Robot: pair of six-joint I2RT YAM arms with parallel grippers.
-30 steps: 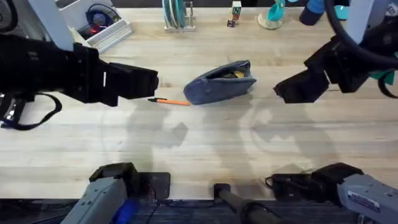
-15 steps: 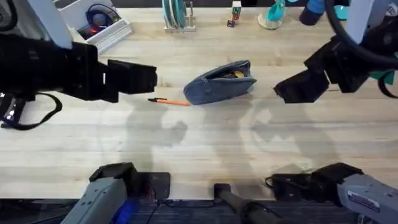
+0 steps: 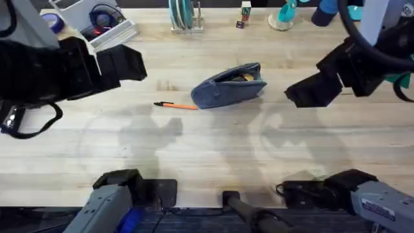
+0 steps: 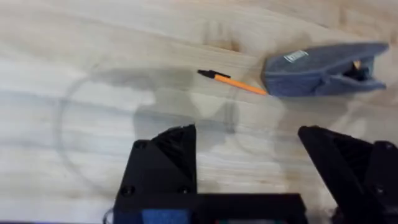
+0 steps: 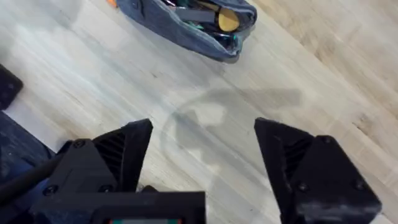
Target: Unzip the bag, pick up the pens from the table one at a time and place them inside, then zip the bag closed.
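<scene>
Lying mid-tabletop, the bag (image 3: 229, 85) is already unzipped: its top gapes, and the right wrist view shows a yellow-capped item and dark sticks inside. Soft blue-grey fabric, oblong, rounded ends, slumped on its side; a small pale label shows on one face in the left wrist view.

One pen (image 3: 175, 105) remains out, flat on the wood, its orange end touching or almost touching the bag's left end, its dark tip pointing away. Thin, straight, hard-looking plastic, far slimmer than the bag.

Step in hand, by my reading: loading pens, with this one left to collect; zipping comes after.

Left gripper (image 4: 249, 162): jaws spread wide, holding nothing, raised over bare wood to the left of the pen. Right gripper (image 5: 202, 155): jaws likewise wide and empty, off to the bag's right.

Next move likely calls for a low, square approach across the pen's shaft, away from the bag so the fabric isn't pinched.

Tabletop (image 3: 213, 155): pale planks, visible grain, arm shadows across it.
</scene>
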